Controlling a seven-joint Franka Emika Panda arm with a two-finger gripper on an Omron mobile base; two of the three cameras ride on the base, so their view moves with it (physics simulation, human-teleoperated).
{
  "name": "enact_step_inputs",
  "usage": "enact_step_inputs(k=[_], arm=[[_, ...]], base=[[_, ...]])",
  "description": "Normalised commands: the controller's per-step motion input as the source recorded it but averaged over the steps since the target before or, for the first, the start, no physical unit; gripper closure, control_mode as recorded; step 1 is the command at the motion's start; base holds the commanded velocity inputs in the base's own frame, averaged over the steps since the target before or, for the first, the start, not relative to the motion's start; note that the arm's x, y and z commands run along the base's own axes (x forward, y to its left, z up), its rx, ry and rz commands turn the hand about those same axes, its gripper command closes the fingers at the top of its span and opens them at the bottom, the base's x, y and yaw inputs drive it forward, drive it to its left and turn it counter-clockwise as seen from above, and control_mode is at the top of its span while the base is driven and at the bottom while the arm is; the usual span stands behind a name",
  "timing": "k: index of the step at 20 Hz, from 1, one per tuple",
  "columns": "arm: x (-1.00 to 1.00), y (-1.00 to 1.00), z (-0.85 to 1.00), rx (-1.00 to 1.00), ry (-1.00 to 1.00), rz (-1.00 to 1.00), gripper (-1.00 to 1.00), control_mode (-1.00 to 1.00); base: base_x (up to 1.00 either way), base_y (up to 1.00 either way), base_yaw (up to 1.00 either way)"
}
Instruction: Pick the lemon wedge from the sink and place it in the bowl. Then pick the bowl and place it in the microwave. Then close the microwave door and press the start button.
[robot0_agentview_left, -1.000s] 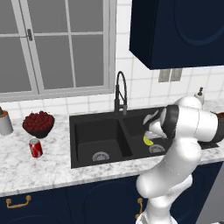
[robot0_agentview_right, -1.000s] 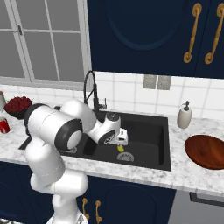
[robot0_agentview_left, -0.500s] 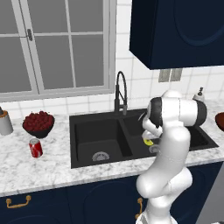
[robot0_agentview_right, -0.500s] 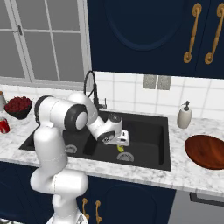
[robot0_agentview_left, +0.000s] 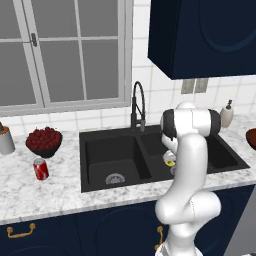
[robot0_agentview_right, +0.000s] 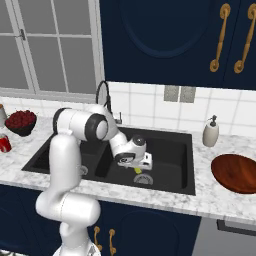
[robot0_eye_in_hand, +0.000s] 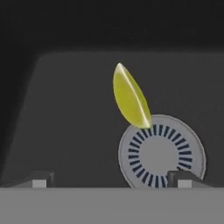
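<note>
The lemon wedge (robot0_eye_in_hand: 130, 98) lies on the floor of the black sink's (robot0_agentview_right: 170, 150) right basin, its tip touching the round metal drain (robot0_eye_in_hand: 161, 152). My gripper (robot0_eye_in_hand: 111, 180) hangs open just above it, and nothing is between its fingertips (robot0_eye_in_hand: 181, 178). From the right base view the gripper (robot0_agentview_right: 137, 165) points down into the basin, with the wedge (robot0_agentview_right: 137, 170) right under it. The left base view shows the wedge (robot0_agentview_left: 170, 161) beside my arm. The reddish-brown bowl (robot0_agentview_right: 236, 172) sits on the counter right of the sink. The microwave and its door are out of view.
A black arched faucet (robot0_agentview_right: 103, 95) rises behind the sink's divider. A soap dispenser (robot0_agentview_right: 210, 131) stands at the back right. On the left counter are a dark bowl of red fruit (robot0_agentview_left: 44, 140), a red can (robot0_agentview_left: 41, 169) and a grey cup (robot0_agentview_left: 5, 140).
The arm's elbow has swung inward and up behind the hand. The hand has stayed low in the right basin over the wedge, jaws still open.
</note>
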Motion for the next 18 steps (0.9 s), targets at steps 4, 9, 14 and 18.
enact_step_inputs(k=[4,9,14,18], arm=[[0.57,0.01,-0.34,0.0,0.05,0.0,-1.0,-1.0],[0.47,-0.06,-0.25,0.02,0.02,0.0,-1.0,-1.0],[0.35,-0.02,-0.29,0.01,0.06,0.0,-1.0,-1.0],[0.43,0.0,-0.3,0.0,0.09,0.0,-1.0,-1.0]], base=[[0.0,0.0,0.0],[0.0,0.0,0.0],[0.0,0.0,0.0],[0.0,0.0,0.0]])
